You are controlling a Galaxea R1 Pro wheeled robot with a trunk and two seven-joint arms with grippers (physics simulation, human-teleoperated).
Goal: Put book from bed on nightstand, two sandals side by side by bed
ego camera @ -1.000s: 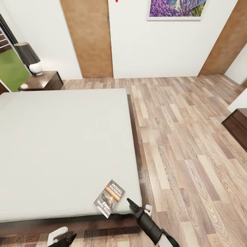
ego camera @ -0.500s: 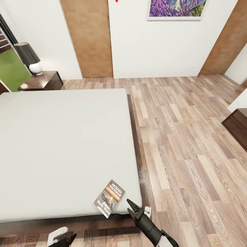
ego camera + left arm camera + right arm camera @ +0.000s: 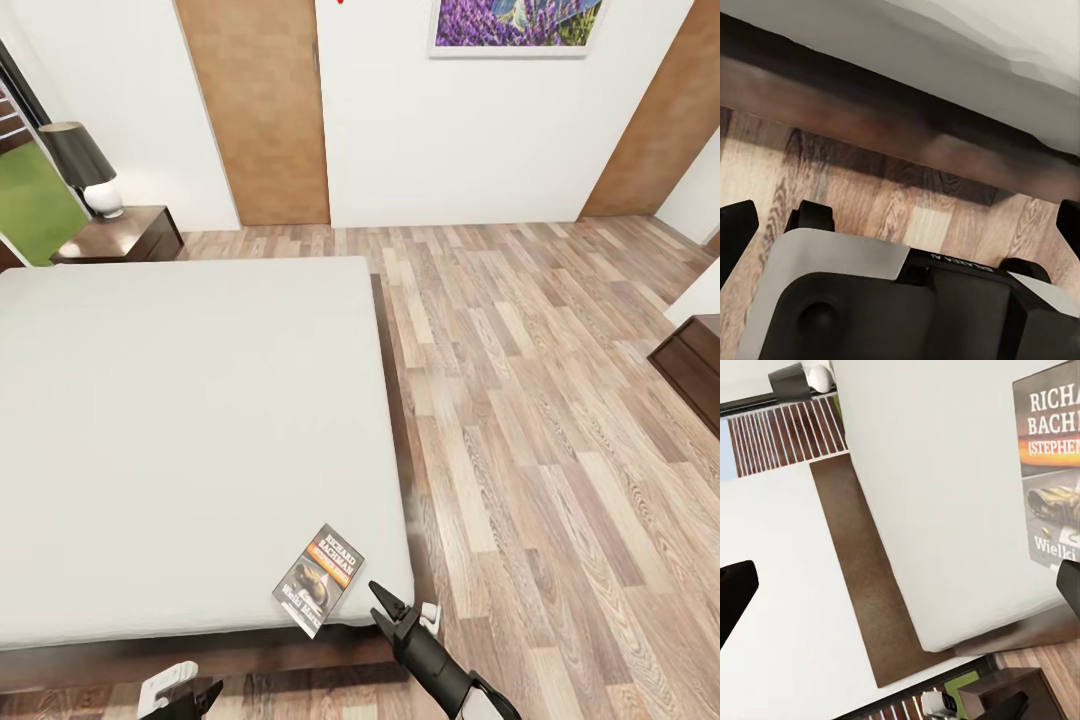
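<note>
- Two grippers low in frame: my left gripper (image 3: 185,697) at the lower-left edge, fingers spread over floor
- book (image 3: 319,578) lies on the bed (image 3: 180,420) near its lower-right corner
- my right gripper (image 3: 383,600) just right of it, fingers apart; a shallow approach could shove the thin book off the edge

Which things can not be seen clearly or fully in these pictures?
- Book: the right wrist view's edge cuts off its title; in the head view its small print is too small to read.
- Left gripper: cut by the head view's lower edge.
- Nightstand: its drawer fronts are small and far off.
</note>
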